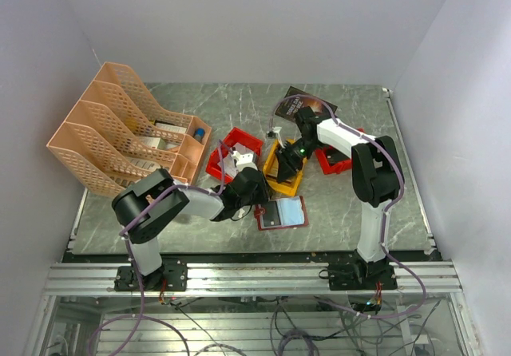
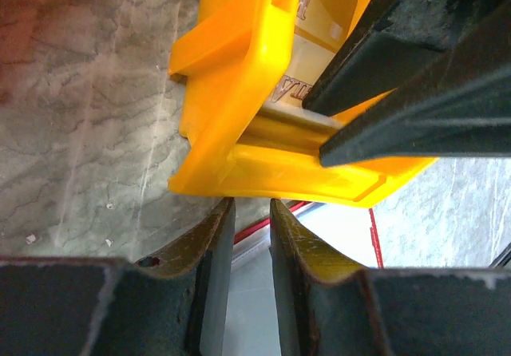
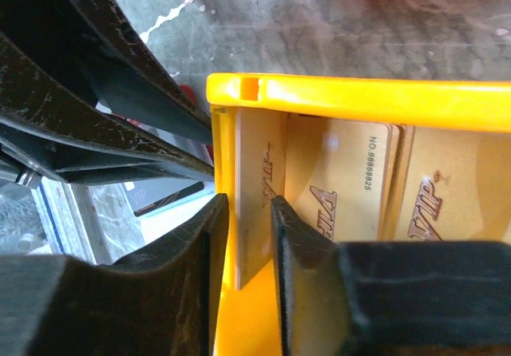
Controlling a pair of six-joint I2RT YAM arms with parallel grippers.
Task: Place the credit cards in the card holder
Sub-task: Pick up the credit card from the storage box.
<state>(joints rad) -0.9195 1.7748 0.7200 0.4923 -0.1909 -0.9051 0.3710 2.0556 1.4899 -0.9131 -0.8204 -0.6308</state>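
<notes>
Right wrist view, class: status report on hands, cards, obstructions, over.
Left hand slightly open, empty. Right hand astride one credit card against yellow bin wall, grip unclear. Card holder lies open.

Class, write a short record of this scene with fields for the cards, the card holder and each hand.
cards: credit cards in the yellow bin, gold, printed VIP
standing card: on edge against the bin's wall
card holder: lying open beside the yellow bin
right hand: in the bin, fingers either side of the standing card
left hand: fingers nearly together, by the card holder's edge, outside the bin
</notes>
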